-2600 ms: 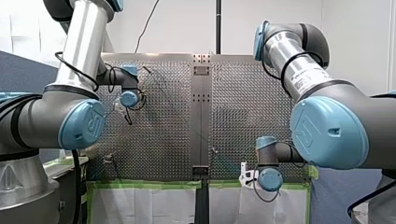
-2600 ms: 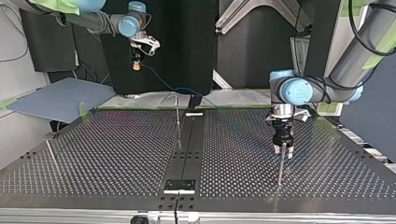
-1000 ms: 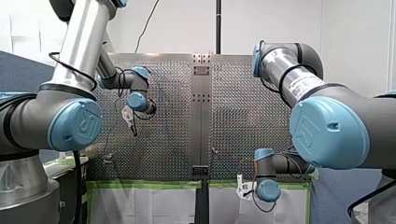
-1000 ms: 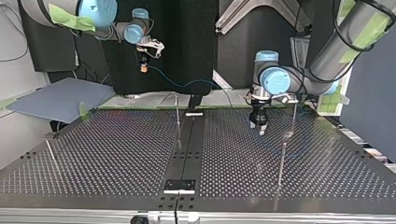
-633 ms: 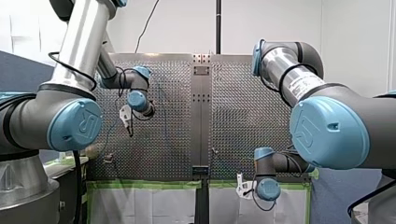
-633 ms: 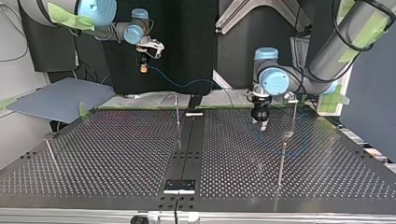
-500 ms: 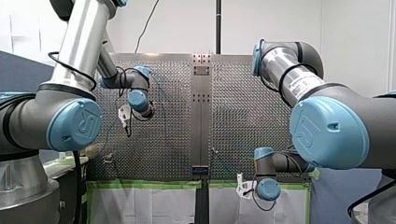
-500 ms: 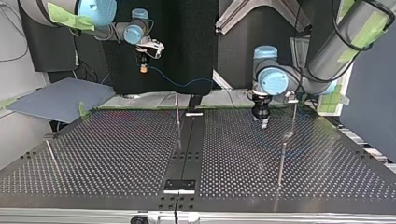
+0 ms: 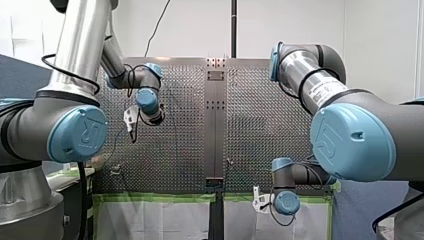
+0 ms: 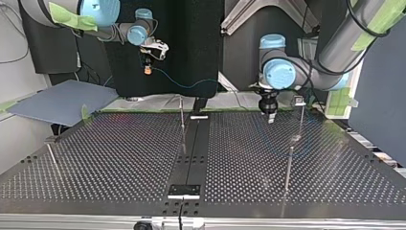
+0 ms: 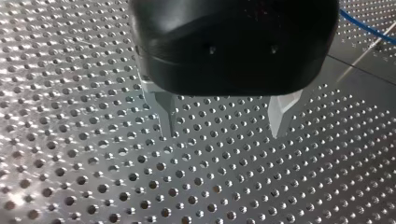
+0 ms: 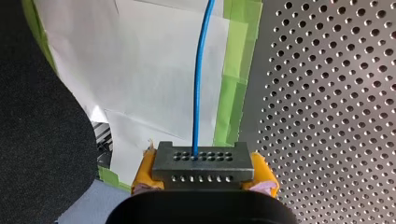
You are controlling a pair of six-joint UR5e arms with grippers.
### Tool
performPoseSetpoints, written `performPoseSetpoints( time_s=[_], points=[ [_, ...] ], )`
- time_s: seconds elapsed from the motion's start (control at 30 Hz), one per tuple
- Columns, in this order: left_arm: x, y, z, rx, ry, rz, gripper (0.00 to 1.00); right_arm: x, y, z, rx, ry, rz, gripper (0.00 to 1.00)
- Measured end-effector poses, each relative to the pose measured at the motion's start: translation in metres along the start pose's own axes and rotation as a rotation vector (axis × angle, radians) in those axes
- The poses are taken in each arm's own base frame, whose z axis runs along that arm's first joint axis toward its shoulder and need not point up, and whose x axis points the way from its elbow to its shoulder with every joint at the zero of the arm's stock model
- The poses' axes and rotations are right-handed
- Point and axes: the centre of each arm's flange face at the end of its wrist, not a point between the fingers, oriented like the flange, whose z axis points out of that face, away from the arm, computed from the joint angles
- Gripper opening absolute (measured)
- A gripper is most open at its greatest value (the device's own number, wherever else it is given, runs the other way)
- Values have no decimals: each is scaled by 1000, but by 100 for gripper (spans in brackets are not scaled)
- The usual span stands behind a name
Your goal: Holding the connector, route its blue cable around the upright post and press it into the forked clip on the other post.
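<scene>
Our right jaws clamped on connector (image 12: 204, 163); blue cable (image 12: 200, 79) exits straight ahead of them, connector's long axis across them, over paper (image 12: 140, 70) beside worktop (image 12: 336, 93) edge; our left jaws spread, empty; upright post (image 10: 182, 120) lies between both pairs; we judge left arm leads.

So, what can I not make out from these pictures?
- Top view: the forked clip is too small to show whether the blue cable sits in it.
- Top view: the cable's run over the table is too thin to follow against the holes.
- Front view: the connector is hidden behind my right arm's wrist.
</scene>
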Motion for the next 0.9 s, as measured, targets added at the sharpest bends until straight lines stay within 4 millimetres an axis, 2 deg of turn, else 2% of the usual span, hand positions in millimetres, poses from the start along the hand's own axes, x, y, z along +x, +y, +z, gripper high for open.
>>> performPoseSetpoints(
  time_s=[0.17,0.4,0.7,0.9],
  points=[
    [-7,1,-18,-25,1,20,100,0,0,0,2,2,0,0],
    [-6,0,-43,-12,6,32,100,0,0,0,2,3,0,0],
    [-6,11,-70,-25,13,13,100,1,1,1,0,4,1,0],
    [-22,16,-81,-38,-3,-17,100,4,3,4,-3,11,3,0]
  ],
)
